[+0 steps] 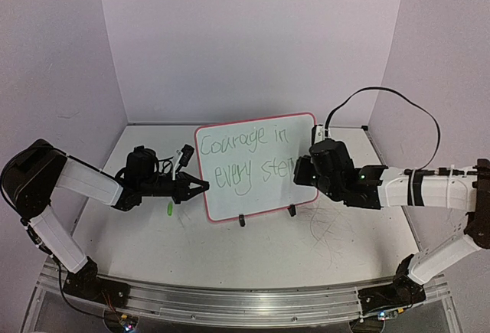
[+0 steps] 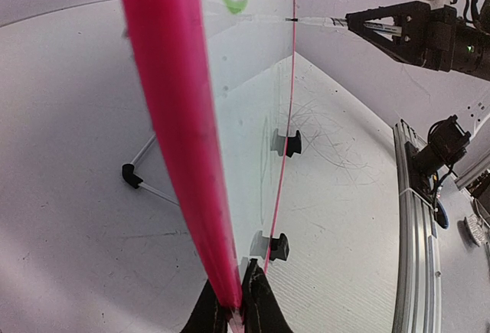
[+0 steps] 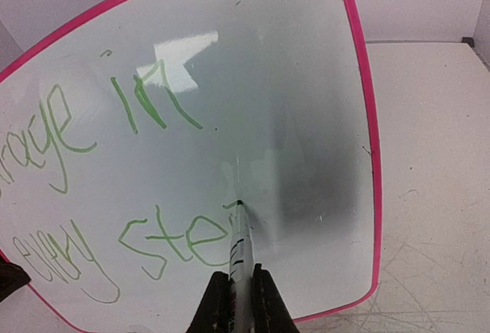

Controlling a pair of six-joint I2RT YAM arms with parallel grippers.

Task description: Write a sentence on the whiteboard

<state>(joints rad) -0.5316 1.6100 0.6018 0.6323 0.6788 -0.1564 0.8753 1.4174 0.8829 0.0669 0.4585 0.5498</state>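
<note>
Pink-red rim and glossy white face mark the whiteboard [image 1: 256, 201], which stands upright on the table [image 1: 153, 249] in the top view, midway between the two arms and tilted a little. The sentence [image 1: 233, 145] runs across it in thin green writing, "Courage in" above "every ste". The left gripper [image 1: 204, 187] meets the board's left edge, and the right gripper [image 1: 297, 171] reaches the board at the end of the lower line. A small green object [image 1: 170, 207] lies on the table just below the left gripper, and grey scribbles [image 1: 329, 230] mark the tabletop under the right arm. In the left wrist view, the fingers are clenched on the board's rim, seen edge-on, with two black clip feet [image 2: 287, 143] at its base; across the board, the right gripper presses a marker [image 2: 321, 21] to the surface. In the right wrist view, the fingers are clamped on the marker's barrel, and its tip touches the board just past the "e" of "ste".
</note>
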